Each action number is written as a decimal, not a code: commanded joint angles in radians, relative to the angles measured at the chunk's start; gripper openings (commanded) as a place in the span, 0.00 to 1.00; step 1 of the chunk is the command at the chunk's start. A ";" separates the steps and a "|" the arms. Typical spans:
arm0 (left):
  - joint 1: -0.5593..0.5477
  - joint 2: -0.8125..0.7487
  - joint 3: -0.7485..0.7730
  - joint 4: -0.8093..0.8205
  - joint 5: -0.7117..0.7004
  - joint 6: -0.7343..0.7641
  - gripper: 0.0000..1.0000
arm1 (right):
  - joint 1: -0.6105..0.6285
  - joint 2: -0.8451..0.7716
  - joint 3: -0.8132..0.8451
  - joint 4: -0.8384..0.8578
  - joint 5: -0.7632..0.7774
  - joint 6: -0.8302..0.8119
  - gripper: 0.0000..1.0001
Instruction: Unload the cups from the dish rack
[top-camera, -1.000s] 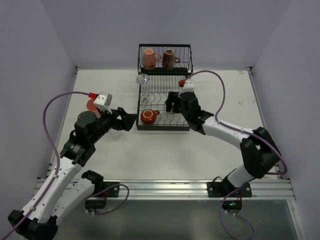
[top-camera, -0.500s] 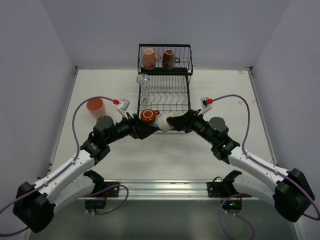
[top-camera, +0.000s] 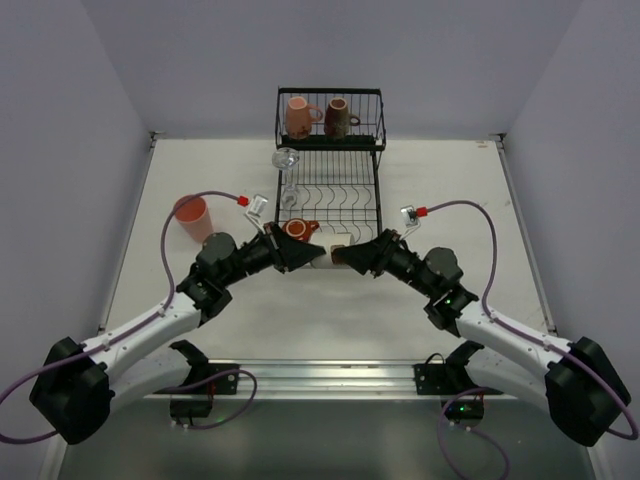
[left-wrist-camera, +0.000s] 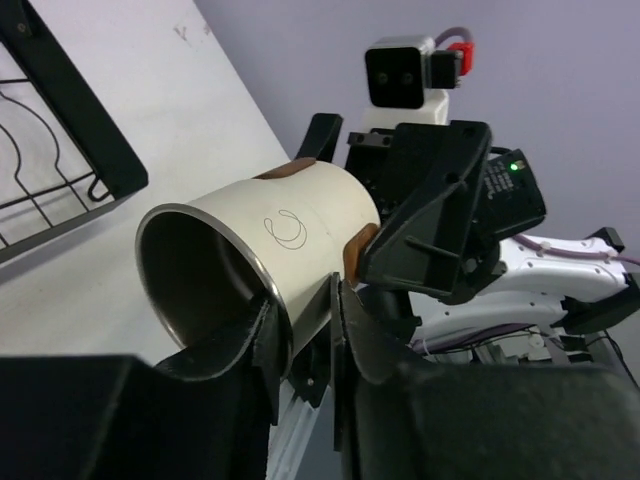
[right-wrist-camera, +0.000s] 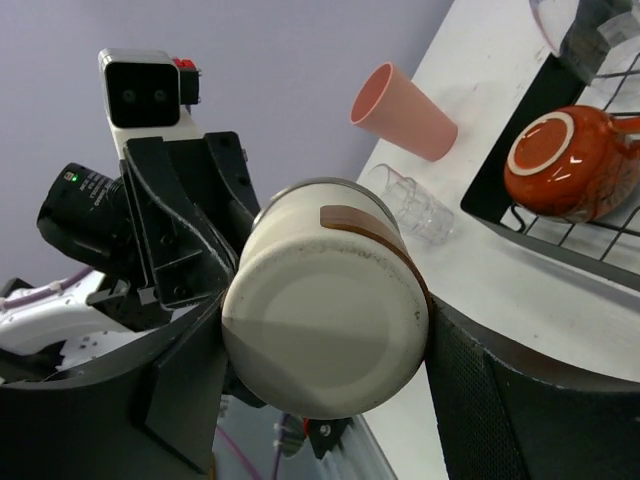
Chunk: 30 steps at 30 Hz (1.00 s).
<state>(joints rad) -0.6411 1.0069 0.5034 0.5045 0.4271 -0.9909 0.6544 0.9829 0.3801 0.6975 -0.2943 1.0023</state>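
Two grippers hold one cup between them. The left gripper (left-wrist-camera: 300, 320) is closed on the rim of the white-and-brown cup (left-wrist-camera: 270, 250), with one finger inside the mouth and the other against the outer wall. The right gripper (top-camera: 357, 256) grips the same cup at its base end, a finger pressed to each side of the body. The cup lies on its side in the air, its mouth towards the left arm and its flat bottom towards the right wrist camera. In the top view it sits at the near edge of the dish rack (top-camera: 330, 195), between the two arms, which reach in from either side and meet there.

On the flat tier just behind the cup, an orange-red cup (top-camera: 294, 231) rests upside down with its handle pointing right. A clear glass (top-camera: 286, 160) stands at the left side of the rack, further back. In the raised tier at the far end, a pink mug (top-camera: 298, 115) and a dark brown mug (top-camera: 338, 118) sit side by side. Left of the rack, a salmon tumbler (top-camera: 190, 218) stands upright on the table (top-camera: 450, 180). The right wrist view shows a second clear glass (right-wrist-camera: 415, 205) on the table between the tumbler and the rack.
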 joint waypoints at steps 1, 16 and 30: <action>-0.011 -0.046 -0.005 0.065 -0.033 0.015 0.20 | 0.007 0.014 -0.010 0.111 -0.035 0.045 0.59; -0.012 -0.002 0.484 -1.150 -0.244 0.524 0.00 | 0.005 -0.251 0.054 -0.439 0.067 -0.200 0.99; -0.175 0.212 0.488 -1.406 -0.609 0.537 0.00 | 0.005 -0.256 0.161 -0.694 0.265 -0.378 0.99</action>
<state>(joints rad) -0.7822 1.1938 0.9852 -0.8520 -0.0418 -0.4599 0.6563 0.7258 0.5026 0.0368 -0.0761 0.6670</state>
